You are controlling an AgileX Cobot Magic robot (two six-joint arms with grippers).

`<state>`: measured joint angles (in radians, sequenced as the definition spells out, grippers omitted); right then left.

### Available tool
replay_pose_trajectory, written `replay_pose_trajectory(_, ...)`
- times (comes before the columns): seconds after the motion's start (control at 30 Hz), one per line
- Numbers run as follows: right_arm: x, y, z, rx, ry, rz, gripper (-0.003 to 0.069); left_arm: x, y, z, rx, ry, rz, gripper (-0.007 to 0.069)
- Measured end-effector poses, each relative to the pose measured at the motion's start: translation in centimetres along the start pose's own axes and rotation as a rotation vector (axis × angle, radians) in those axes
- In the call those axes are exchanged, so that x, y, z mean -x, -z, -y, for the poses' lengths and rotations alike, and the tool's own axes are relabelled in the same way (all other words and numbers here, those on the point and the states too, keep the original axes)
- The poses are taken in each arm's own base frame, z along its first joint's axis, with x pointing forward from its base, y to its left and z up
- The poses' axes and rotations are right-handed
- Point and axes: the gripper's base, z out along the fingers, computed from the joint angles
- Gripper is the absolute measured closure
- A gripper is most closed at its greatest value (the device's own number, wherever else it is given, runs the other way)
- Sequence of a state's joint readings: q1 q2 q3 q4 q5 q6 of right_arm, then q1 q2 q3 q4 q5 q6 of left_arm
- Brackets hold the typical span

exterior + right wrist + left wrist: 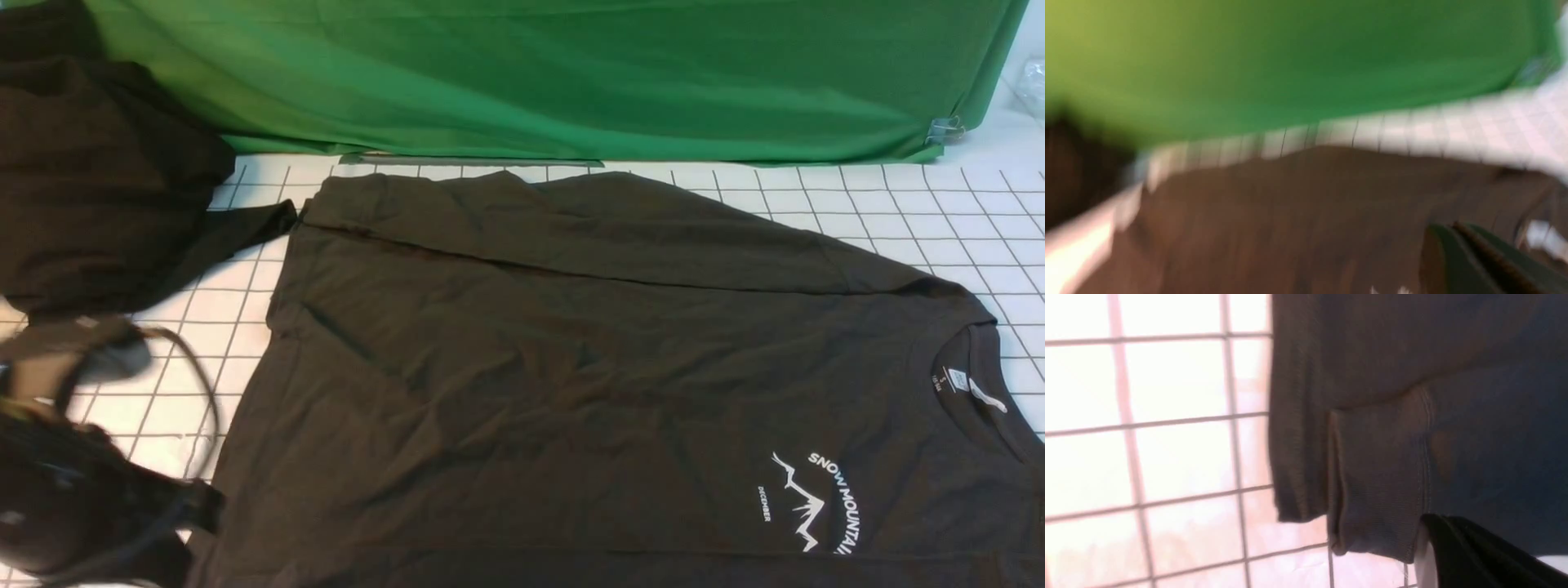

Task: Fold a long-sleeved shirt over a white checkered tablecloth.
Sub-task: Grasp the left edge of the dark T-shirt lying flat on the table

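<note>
The long-sleeved shirt [571, 367] lies spread on the white checkered tablecloth [898, 204]. Its collar and white label [971, 384] are at the right, with the "SNOW MOUNTAIN" print [816, 506] near the front. Its far sleeve is folded across the body. My left gripper [204, 500] is blurred at the lower left, beside the shirt's hem. In the left wrist view this gripper [1437, 520] is shut and empty, just off a ribbed sleeve cuff [1376, 477]. The right gripper [1453, 228] hovers shut over the shirt [1290, 224] in a blurred right wrist view. The front view does not show it.
A blacker, printless garment heap [90, 180] fills the far left and reaches almost to the shirt's corner. A green fabric backdrop [531, 82] closes the far side, held by a metal clip [943, 129]. Bare checkered cloth [1167, 457] shows beside the hem.
</note>
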<state>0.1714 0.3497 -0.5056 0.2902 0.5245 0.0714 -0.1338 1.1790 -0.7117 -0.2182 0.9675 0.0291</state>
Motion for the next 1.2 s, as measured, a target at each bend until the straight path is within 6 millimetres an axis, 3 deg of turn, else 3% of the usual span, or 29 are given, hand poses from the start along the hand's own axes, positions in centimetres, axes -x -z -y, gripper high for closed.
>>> replay_pose_trajectory(0.13,1.6,-3.5,-1.6,0.048,0.146,-0.368,0.0652,-0.2,-2.2,2.6,0.078,-0.100,-0.082,0.0629)
replay_pose_trajectory(0.3,0.5,-6.6,-2.3,0.095,0.234,-0.609,0.0652,0.3,-3.7,3.2,0.176,-0.139,-0.071,0.0623)
replay_pose_trajectory(0.43,0.0,-7.3,-2.7,0.118,0.255,-0.646,0.0652,1.0,-4.4,3.3,0.186,-0.158,-0.023,0.0578)
replay_pose_trajectory(0.73,0.4,-7.5,-3.1,0.143,0.279,-0.593,0.0648,2.4,-7.8,3.2,0.208,-0.112,-0.017,0.0220)
replay_pose_trajectory(0.83,0.4,-7.5,-3.1,0.146,0.286,-0.593,0.0648,2.4,-8.8,3.2,0.216,-0.092,-0.044,0.0155)
replay_pose_trajectory(1.07,0.4,-7.5,-3.1,0.147,0.290,-0.591,0.0648,2.5,-9.5,3.1,0.225,-0.067,-0.068,0.0127)
replay_pose_trajectory(1.2,0.4,-7.5,-3.1,0.147,0.290,-0.590,0.0644,2.5,-9.5,3.2,0.221,-0.054,-0.072,0.0178)
